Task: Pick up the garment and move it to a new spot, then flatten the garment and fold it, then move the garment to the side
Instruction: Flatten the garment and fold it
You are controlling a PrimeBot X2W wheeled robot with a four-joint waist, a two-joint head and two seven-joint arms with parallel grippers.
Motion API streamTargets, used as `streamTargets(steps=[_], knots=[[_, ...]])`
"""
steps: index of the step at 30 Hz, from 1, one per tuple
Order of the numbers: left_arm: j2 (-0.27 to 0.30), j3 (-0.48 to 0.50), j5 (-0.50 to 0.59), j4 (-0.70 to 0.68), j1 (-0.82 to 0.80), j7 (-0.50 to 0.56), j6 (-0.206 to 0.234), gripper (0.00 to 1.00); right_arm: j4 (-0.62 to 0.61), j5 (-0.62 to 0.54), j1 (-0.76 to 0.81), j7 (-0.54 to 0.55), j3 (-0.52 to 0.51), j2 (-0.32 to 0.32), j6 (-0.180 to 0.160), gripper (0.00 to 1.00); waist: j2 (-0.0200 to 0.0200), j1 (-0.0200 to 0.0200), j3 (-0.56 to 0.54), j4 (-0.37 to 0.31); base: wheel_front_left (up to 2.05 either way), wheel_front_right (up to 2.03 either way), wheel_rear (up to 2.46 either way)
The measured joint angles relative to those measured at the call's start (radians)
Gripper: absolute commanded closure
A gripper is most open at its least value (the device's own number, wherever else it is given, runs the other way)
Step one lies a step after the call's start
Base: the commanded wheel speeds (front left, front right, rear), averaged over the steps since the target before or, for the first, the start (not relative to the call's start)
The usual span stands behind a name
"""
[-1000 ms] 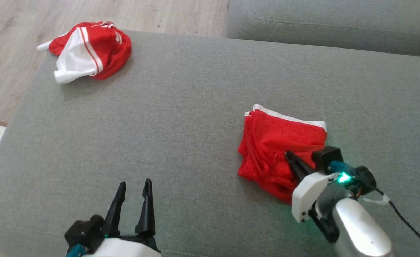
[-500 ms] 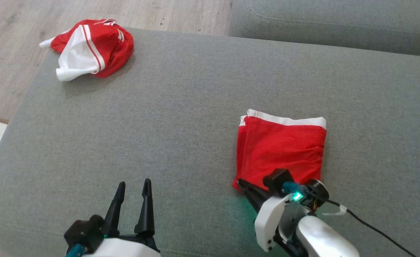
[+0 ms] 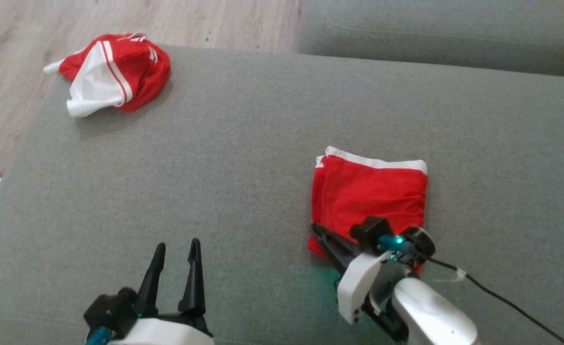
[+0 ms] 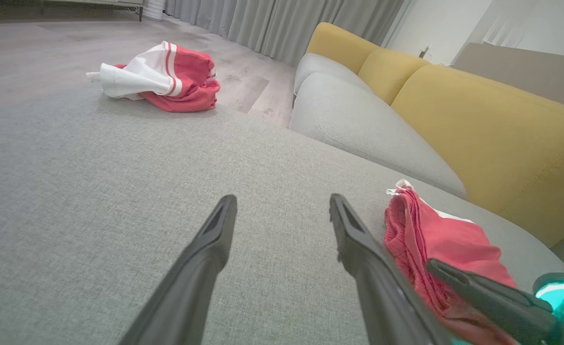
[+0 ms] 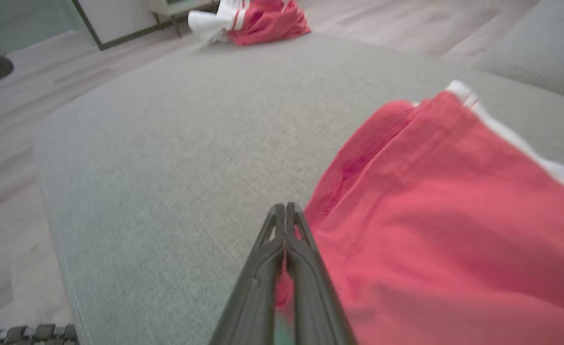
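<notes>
The red garment point(image 3: 370, 191) with a white band along its far edge lies folded and fairly flat on the grey cushion point(image 3: 214, 167), right of centre. It also shows in the left wrist view point(image 4: 440, 235) and the right wrist view point(image 5: 430, 215). My right gripper point(image 3: 316, 229) is shut, its tips point(image 5: 285, 207) resting at the garment's near-left corner. Whether any cloth is pinched between them I cannot tell. My left gripper point(image 3: 176, 247) stands open and holds nothing above the cushion's near edge, well left of the garment point(image 4: 282, 201).
A second red-and-white garment point(image 3: 111, 72) lies crumpled at the cushion's far-left corner. Wooden floor point(image 3: 23, 28) lies beyond that corner. Another grey seat point(image 3: 430, 33) adjoins at the far right, with a yellow sofa back point(image 4: 454, 110) behind it.
The right gripper drew back from the middle of the garment to its near-left corner, and the bunched garment now lies flat. The head camera shifted slightly. The left gripper stayed put.
</notes>
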Motion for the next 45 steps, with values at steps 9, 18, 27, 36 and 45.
streamTargets(steps=[9,18,27,36,45], knots=[[0.025,0.001,0.003,-0.001,0.005,0.0,0.012,0.0,-0.073,-0.019,0.004,-0.085,-0.178,0.006,0.0,0.0,0.0,-0.0001,-0.063,-0.04,0.0,0.0,0.0],[0.048,0.0,0.021,-0.003,0.022,0.002,0.03,0.0,-0.209,-0.098,0.188,-0.101,-0.444,0.015,0.0,0.0,0.0,-0.0001,-0.111,-0.094,0.0,0.0,0.0],[0.055,0.019,0.028,0.016,0.105,-0.006,0.035,0.0,-0.323,-0.08,0.38,-0.102,-0.579,0.03,0.0,0.0,0.0,-0.0001,-0.128,-0.132,0.0,0.0,0.0],[0.057,0.041,0.028,0.014,0.132,-0.009,0.035,0.0,-0.342,-0.067,0.41,-0.102,-0.573,0.032,0.0,0.0,0.0,-0.0001,-0.133,-0.139,0.0,0.0,0.0],[0.061,0.049,0.029,0.012,0.132,-0.01,0.039,0.0,-0.342,-0.067,0.41,-0.102,-0.573,0.032,0.0,0.0,0.0,0.0,-0.131,-0.129,0.0,0.0,0.0]])
